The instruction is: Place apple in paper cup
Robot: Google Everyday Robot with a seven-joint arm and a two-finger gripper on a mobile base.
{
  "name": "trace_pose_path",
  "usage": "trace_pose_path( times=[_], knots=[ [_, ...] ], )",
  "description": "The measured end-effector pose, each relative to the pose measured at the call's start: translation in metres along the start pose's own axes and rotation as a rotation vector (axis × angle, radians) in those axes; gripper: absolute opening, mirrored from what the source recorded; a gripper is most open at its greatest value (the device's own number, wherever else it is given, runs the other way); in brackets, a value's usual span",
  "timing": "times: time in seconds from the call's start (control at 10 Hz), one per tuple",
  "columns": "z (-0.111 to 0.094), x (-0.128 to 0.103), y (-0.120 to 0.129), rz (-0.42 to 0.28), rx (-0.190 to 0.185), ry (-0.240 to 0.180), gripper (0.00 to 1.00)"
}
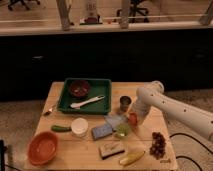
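Apple (132, 120): probably light and firm, with smooth, slippery skin; best pinched across its widest middle. Small, round, shiny red-orange. It is well right of the paper cup (79, 127) over the tabletop (75, 161), right at the gripper (134, 115). Cannot tell how wide the gripper is or whether it holds the apple.
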Motion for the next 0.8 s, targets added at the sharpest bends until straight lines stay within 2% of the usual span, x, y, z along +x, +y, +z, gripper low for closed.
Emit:
trace_pose_path(
  times=[0.4, 0.8],
  knots=[
    [-0.009, 0.001, -0.004, -0.013, 0.002, 0.013, 0.00],
    [-0.027, 0.006, -0.012, -0.021, 0.024, 0.038, 0.00]
  ],
)
